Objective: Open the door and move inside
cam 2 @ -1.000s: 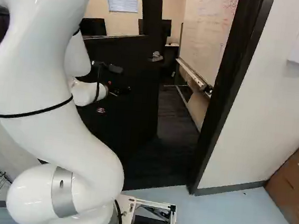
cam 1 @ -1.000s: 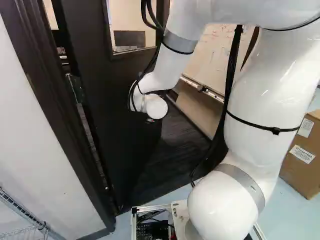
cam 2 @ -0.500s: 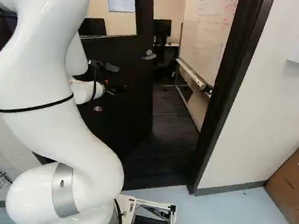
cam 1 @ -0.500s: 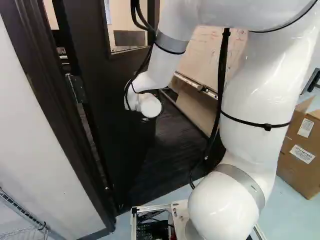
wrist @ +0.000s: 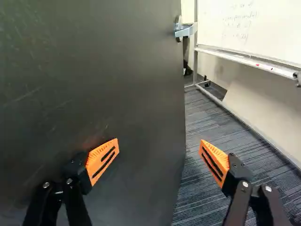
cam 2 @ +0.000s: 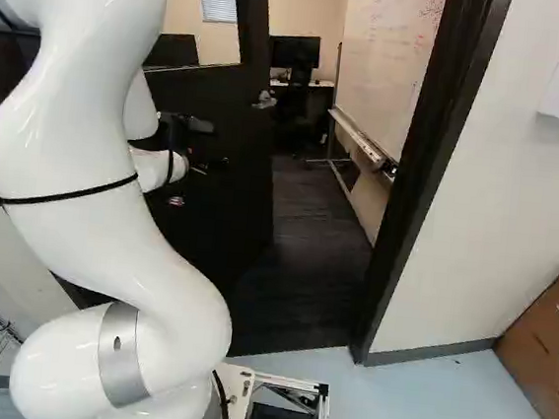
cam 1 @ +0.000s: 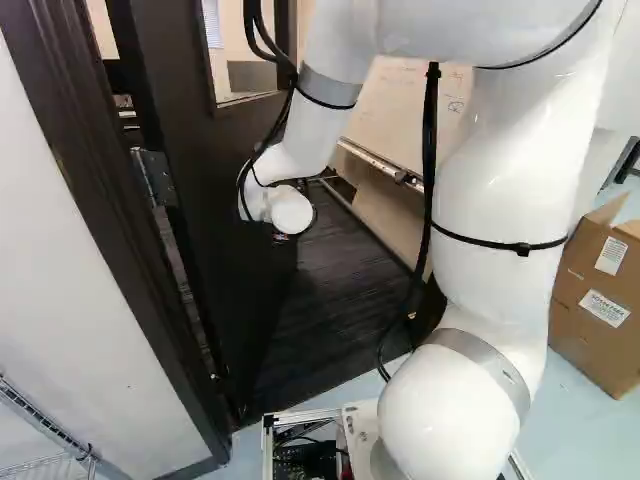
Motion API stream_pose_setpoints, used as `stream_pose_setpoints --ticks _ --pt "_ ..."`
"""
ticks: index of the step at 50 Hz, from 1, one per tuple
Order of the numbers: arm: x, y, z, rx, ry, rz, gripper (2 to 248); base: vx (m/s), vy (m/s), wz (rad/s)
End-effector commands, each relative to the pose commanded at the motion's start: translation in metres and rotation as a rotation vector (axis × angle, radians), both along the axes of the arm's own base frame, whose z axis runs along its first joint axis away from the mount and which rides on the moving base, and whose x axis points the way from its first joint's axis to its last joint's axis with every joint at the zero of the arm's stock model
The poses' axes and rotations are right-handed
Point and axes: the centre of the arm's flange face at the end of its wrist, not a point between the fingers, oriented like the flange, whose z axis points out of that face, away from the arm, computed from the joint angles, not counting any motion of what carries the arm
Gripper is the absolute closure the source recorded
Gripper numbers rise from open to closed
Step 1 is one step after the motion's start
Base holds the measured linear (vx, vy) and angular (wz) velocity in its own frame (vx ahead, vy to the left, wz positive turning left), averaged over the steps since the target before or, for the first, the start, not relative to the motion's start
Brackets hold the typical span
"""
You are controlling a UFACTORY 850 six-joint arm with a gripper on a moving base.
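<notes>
Found dark, flat, windowed door partly open; noted black, orange-padded two-finger gripper near its face, with fingers spread apart, short of silver lever handle.

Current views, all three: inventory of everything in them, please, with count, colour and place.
door: one, dark, partly open
door window: one, clear, upper door
door handle: one, silver, by the door's free edge
hinge: one seen, dark, at the door's other edge
door frame: one, dark, around the doorway
whiteboard: one, white, beyond the doorway
monitor: one plain, black, on the far desk
cardboard box: at least one, brown, right of both base views
wire rack: one, grey, lower left of both base views
floor: blue nearby, dark inside
walls: pale, beside the frame
arm: one, white, before the doorway
gripper: one, black with two orange pads, open, at the door
</notes>
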Motion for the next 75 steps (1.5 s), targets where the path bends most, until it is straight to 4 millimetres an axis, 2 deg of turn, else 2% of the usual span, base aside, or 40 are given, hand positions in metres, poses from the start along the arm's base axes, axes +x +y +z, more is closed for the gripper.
stream_pose_setpoints --ticks 26,75 --pt "0.008 0.023 0.001 -0.025 -0.034 0.095 3 0.0 0.0 0.0" --pt "0.009 0.049 0.006 -0.08 -0.122 0.281 3 0.0 0.0 0.0"
